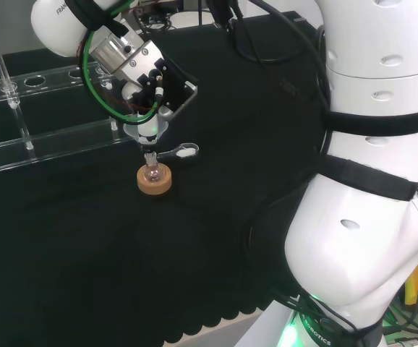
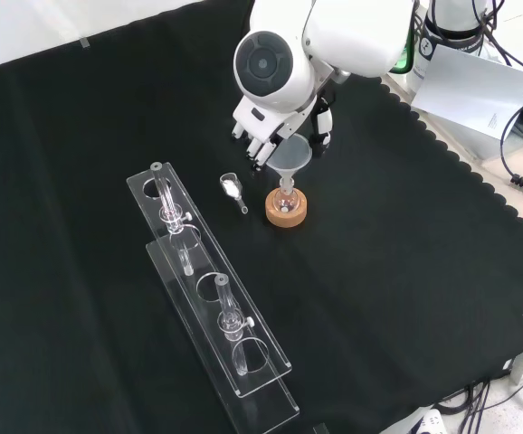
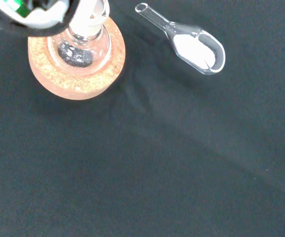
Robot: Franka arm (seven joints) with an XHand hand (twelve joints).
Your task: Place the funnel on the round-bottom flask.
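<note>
Black-and-white hand (image 2: 275, 136) sits above and just behind the clear funnel (image 2: 290, 155) in the front view, its fingers reaching down at the funnel's far rim. Whether they are pinched on the rim or merely resting against it cannot be told from these views.

Funnel position: bowl upright, stem pointing down into the neck of the round-bottom flask (image 2: 286, 201). The head view agrees, with the stem in line with the flask mouth. How deep the stem is seated cannot be read.

Flask position: on a cork ring stand (image 2: 287, 213) on the black-cloth worktop (image 2: 406, 271). The wrist view shows the glass bulb nested in the cork ring.

Nearby items: a glass scoop (image 2: 232, 188) holding white powder lies just beside the stand, apart from it. A clear two-level rack with tubes stands well apart, toward the front-view lower left.

Risks, as judged:
- The flask rests in the ring unclamped. Any sideways drag from the hand on the funnel rim could tilt the flask or pull it off the cork.
- If the stem is not fully home, the top-heavy funnel may lean or topple on release.
- A finger catching the rim on withdrawal would lift the funnel out again.
- A toppling flask or funnel could strike the scoop and spill its powder.
</note>
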